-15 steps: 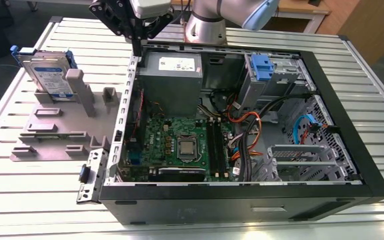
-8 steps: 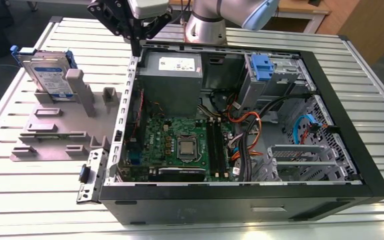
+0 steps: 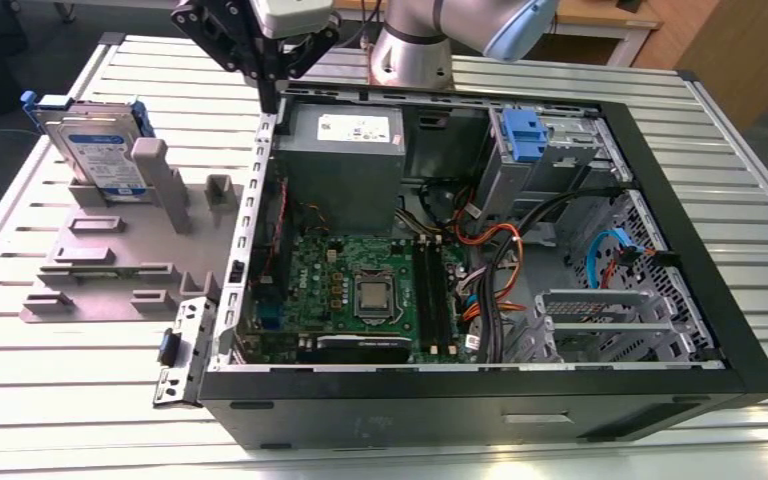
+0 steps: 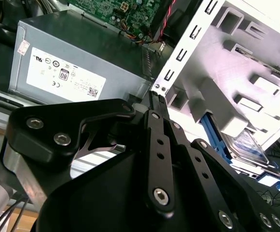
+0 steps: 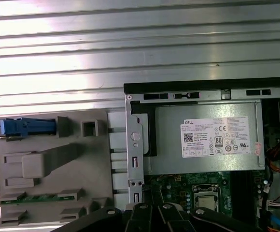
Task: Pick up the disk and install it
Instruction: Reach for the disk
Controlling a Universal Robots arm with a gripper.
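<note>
The disk (image 3: 91, 150) stands upright, well apart from the end effector (image 3: 268, 98).

1. This is a robotics lab or test workshop: an open computer case (image 3: 491, 410) lies on its side on a ribbed metal table (image 3: 77, 400).
2. Just behind the case stands a robot arm (image 3: 418, 50).
3. Beside the case, on the exterior view's left, a grey fixture (image 3: 104, 270) holds the disk (image 3: 97, 150) upright.
4. Beyond the case, past the table, stands wooden furniture (image 3: 711, 40).
</note>
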